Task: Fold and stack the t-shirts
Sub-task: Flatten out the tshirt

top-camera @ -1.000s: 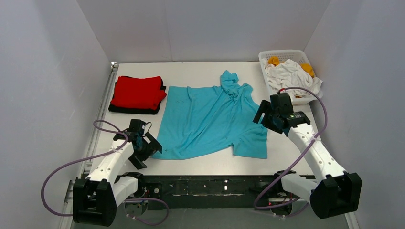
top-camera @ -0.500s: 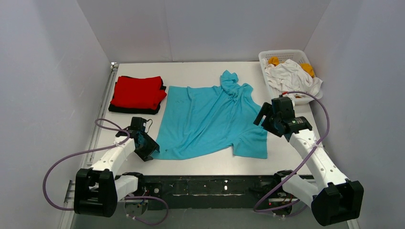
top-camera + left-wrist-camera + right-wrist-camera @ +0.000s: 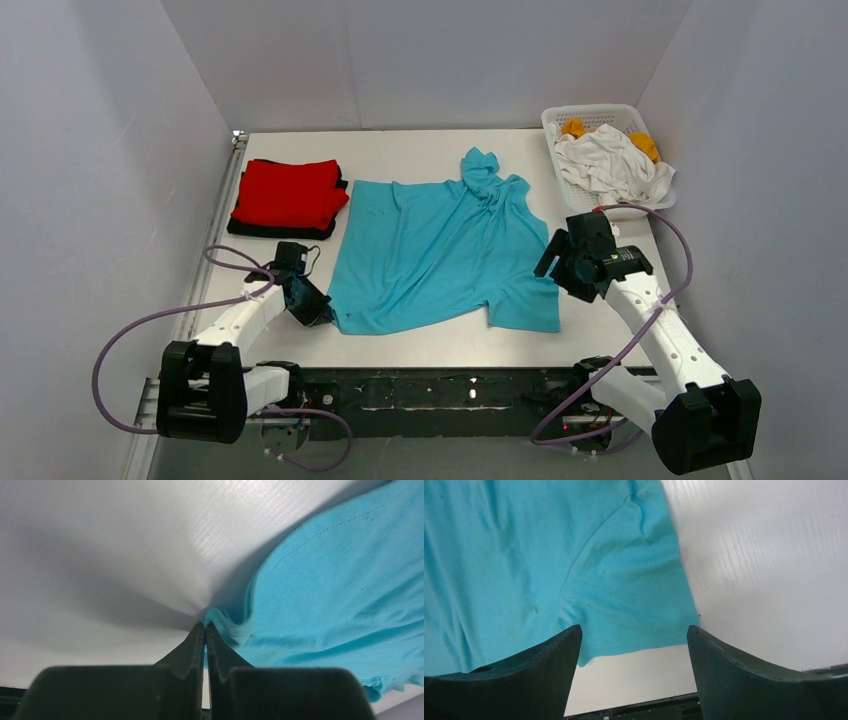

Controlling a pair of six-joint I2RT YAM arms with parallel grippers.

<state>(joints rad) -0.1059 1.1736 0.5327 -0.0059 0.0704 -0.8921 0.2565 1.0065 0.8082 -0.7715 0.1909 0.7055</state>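
From the overhead camera I see my left gripper (image 3: 322, 312) low at the near left corner of the turquoise t-shirt (image 3: 440, 250), but its tips are lost against the cloth. The left wrist camera settles it: the two dark fingers (image 3: 192, 650) are pressed together with a sliver of blue hem nipped between them, and the fabric puckers up at their tips. The right wrist camera shows my right gripper (image 3: 634, 635) standing wide with nothing in it, over the near right sleeve and its edge against bare table. The overhead view gives me only the arm's head above that sleeve. The turquoise shirt lies spread in the middle of the table (image 3: 400, 145). It is mostly flat with creases fanning across it, and its far end is bunched into a small knot. Just beside its far left edge, a folded red t-shirt (image 3: 290, 192) sits on a folded black t-shirt (image 3: 278, 231). At the far right corner a white lattice basket (image 3: 596, 112) holds a crumpled white t-shirt (image 3: 605, 160), with orange cloth (image 3: 573, 127) showing behind it. The tabletop is white and looks faintly ribbed in the wrist views. Plain pale walls (image 3: 430, 60) close it in on three sides, and a purple cable (image 3: 150, 325) loops from the left arm.
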